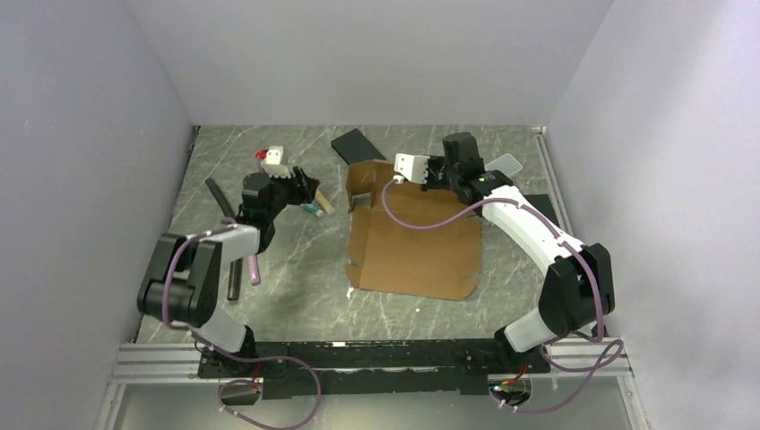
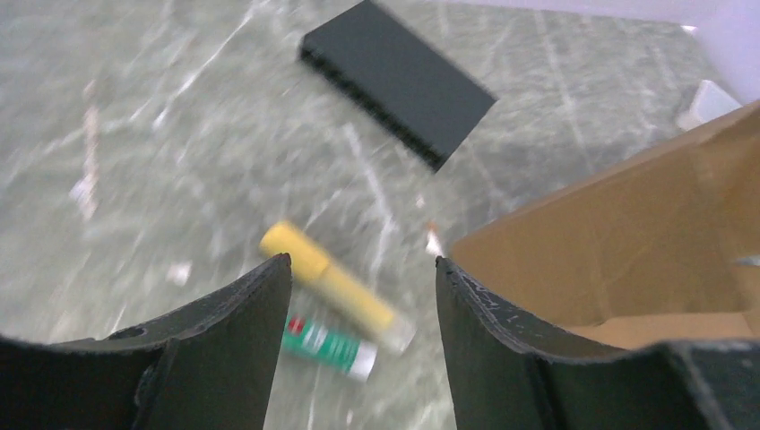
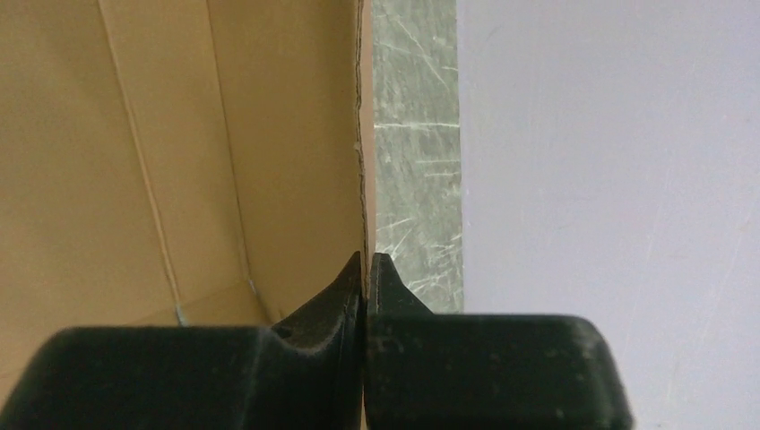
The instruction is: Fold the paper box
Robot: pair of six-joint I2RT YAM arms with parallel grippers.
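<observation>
Cardboard of the box (image 1: 412,246) is lying mostly flat near the middle of the table (image 1: 296,296), with only its 12 o'clock end lifting, a panel standing up toward the 11 o'clock corner; the right gripper (image 3: 367,269) is pinching the thin edge of that raised card, jaws pressed together on the sheet; the left gripper (image 2: 363,269) is hovering spread and empty at 9 o'clock of the raised corner, over a yellow-capped stick (image 2: 336,287), a black slab (image 2: 399,81) lying beyond it toward 12 o'clock; the step in hand is looking like standing the far wall up along its crease; doing it well is likely calling for the right arm swinging the edge in an arc about the crease rather than dragging the whole sheet, while the left arm is coming in toward 3 o'clock to steady the base or catch the corner flap; pulling too hard on so thin a pinch is risking a slip or a torn edge.
</observation>
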